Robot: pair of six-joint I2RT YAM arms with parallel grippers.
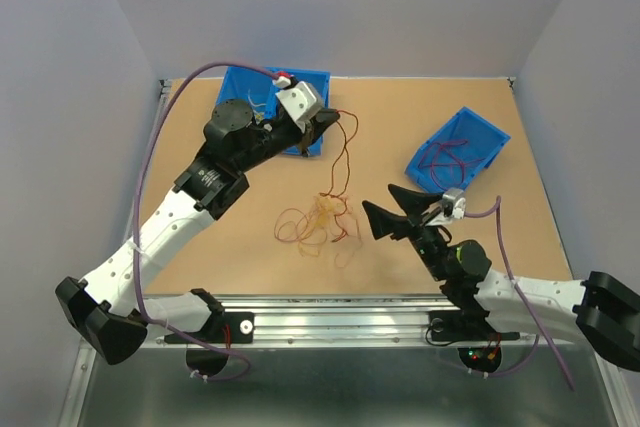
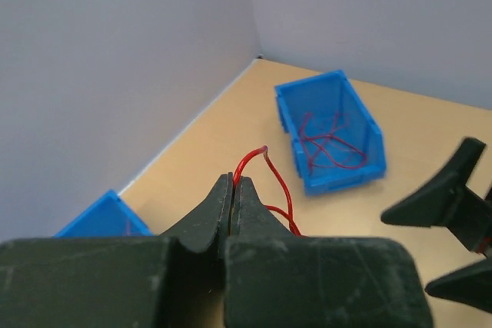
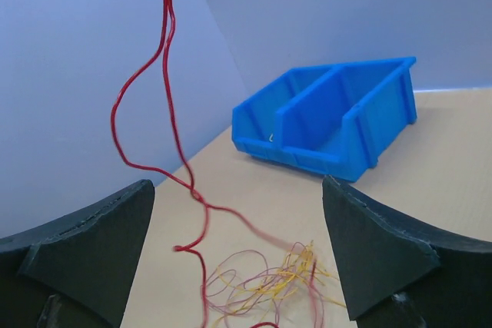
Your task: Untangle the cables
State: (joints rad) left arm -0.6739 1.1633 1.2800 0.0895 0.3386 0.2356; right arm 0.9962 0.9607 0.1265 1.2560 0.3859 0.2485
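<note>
Pulling up could drag the loose yellow-and-orange wire tangle (image 1: 318, 227) below: the left end effector (image 2: 232, 183) pinches the thin red wire (image 2: 264, 150), and the right end effector (image 3: 237, 193) stands wide, holding nothing.

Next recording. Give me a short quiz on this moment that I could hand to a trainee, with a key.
1. True or false: the left gripper has its jaws shut on a red cable.
2. Fill in the blank: the right gripper has its jaws ____, gripping nothing.
3. Where does the main tangle of cables rest? A) on the table B) between the right gripper's jaws C) between the left gripper's jaws

Key: 1 true; 2 open; 3 A.
</note>
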